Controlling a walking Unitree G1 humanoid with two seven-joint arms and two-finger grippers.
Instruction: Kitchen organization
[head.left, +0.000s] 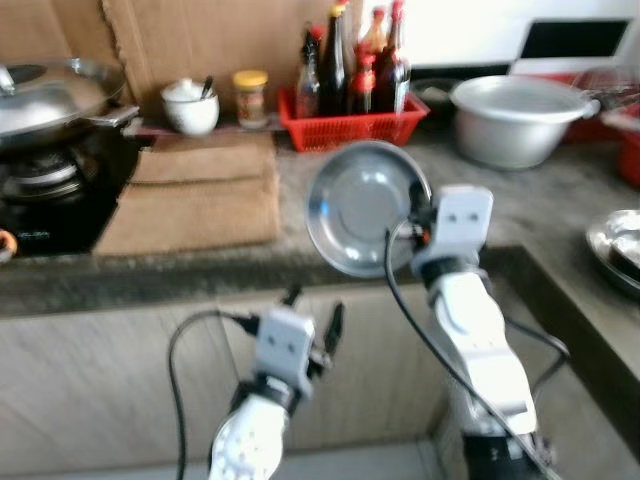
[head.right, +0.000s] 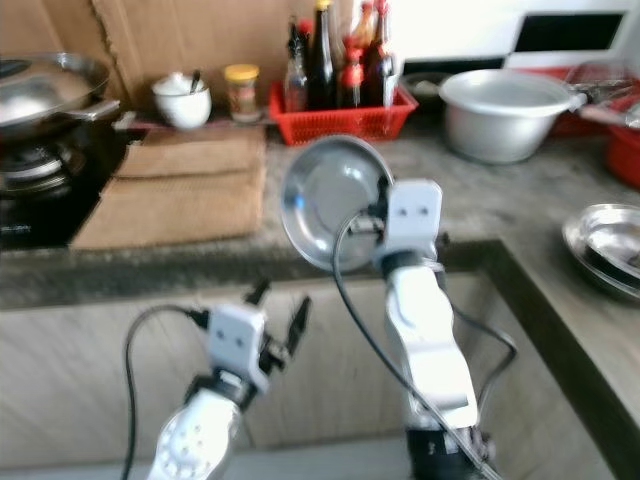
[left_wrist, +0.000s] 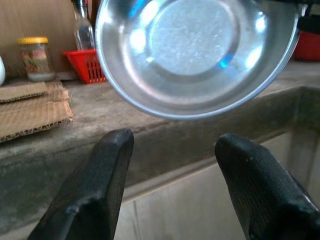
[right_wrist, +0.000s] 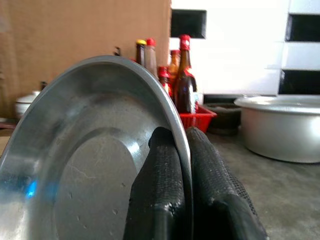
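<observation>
Two grippers showed in the left eye view: the right gripper (head.left: 418, 218) was clamped on the rim of a steel plate (head.left: 362, 208), which stood on edge above the counter (head.left: 300, 262) front, its hollow face toward the camera. The left gripper (head.left: 315, 322) hung lower, before the cabinet, fingers apart and holding nothing. Beyond the plate stood a red basket (head.left: 352, 128) of bottles and a large metal pot (head.left: 512, 117).

From the left wrist view, the plate hung above and ahead of the spread fingers (left_wrist: 95, 187), not touching them.

From the right wrist view, both fingers (right_wrist: 162, 187) pinched the plate's rim between them.
</observation>
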